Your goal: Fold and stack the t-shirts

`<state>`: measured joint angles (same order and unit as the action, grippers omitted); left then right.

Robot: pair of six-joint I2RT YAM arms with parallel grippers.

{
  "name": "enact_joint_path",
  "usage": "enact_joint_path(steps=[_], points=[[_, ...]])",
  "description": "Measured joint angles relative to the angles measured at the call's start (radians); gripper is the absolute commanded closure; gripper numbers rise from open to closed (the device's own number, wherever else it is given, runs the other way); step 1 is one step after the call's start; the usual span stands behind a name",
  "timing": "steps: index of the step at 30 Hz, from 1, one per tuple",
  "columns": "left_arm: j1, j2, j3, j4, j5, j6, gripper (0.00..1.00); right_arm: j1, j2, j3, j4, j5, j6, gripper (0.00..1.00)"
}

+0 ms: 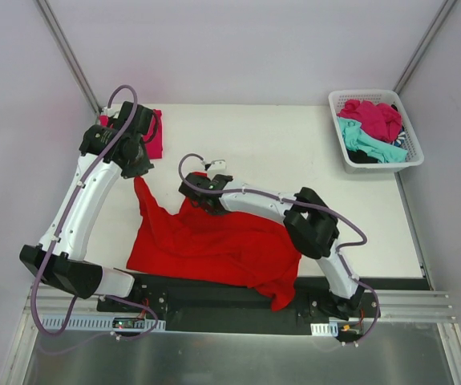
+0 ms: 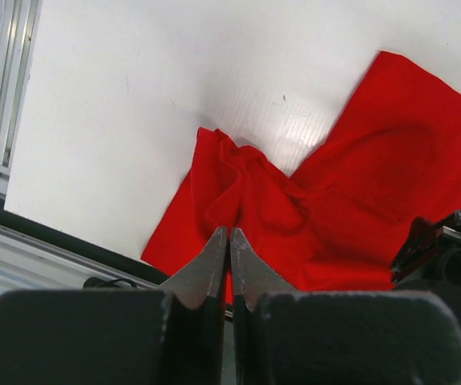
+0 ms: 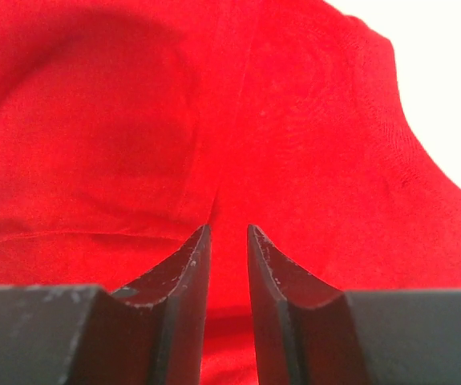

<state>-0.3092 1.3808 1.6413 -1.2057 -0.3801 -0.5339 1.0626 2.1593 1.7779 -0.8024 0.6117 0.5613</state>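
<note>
Inside far-right white basket (image 1: 382, 165), magenta t-shirt (image 1: 372, 118), teal t-shirt (image 1: 364, 139).

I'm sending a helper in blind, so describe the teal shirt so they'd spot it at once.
At the table's far right corner sits a white lattice basket. Of the clothes heaped in it, the teal shirt is the only blue-green one, lying beside the magenta shirt.

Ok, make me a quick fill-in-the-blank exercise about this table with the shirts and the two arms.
The left gripper is ___ on a corner of the red t-shirt.
The white lattice basket stands at the far ___ corner of the table.
The teal t-shirt lies ___ that basket.
Missing words: shut, right, inside.
</note>
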Motion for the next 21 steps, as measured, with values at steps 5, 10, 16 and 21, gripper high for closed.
enact_joint_path(steps=[5,10,16,21], points=[[0.007,-0.010,-0.016,0.008,0.000,0.001,1.00,0.016,0.003,-0.040,0.060,0.008,0.041,0.75],[0.018,-0.026,-0.026,0.014,0.001,0.002,1.00,0.016,0.027,-0.007,0.092,0.001,0.048,0.76],[0.030,-0.037,-0.034,0.016,0.002,0.005,1.00,0.010,0.032,-0.006,0.111,-0.016,0.048,0.76],[0.030,-0.040,-0.038,0.019,0.003,0.007,1.00,-0.008,0.032,-0.036,0.135,-0.034,0.049,0.76]])
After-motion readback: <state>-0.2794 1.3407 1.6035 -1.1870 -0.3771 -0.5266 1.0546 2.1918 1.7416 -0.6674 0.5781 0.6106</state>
